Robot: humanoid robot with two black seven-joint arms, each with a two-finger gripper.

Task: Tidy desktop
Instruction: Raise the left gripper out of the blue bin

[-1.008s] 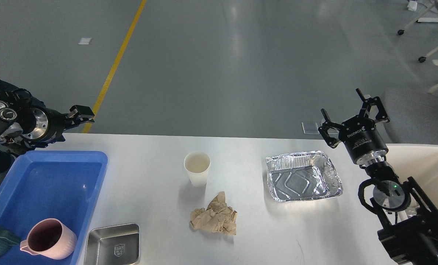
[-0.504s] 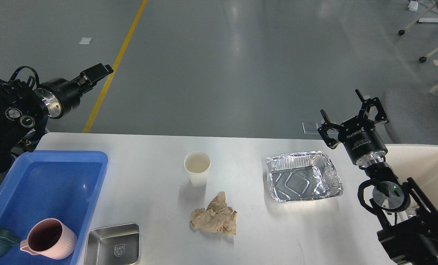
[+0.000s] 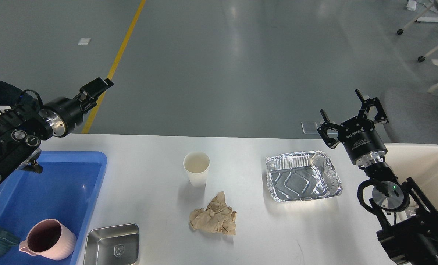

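Left gripper [image 3: 95, 86] rose slightly, aperture unreadable; right gripper [image 3: 351, 110] wide, empty; desktop [image 3: 160, 206] untidied: paper cup [image 3: 196, 169], foil tray [image 3: 302, 176], crumpled paper [image 3: 214, 219] remain.

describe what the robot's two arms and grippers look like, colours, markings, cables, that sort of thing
Both arms are black. The left arm has round silver knobs on its body, a bright silver ring at the wrist and thin black cables looped along it; the left gripper is black and blocky. The right gripper has two black linkage fingers on a round black body with white lettering. Below it sit a silver collar, a green light and a black cable loop.
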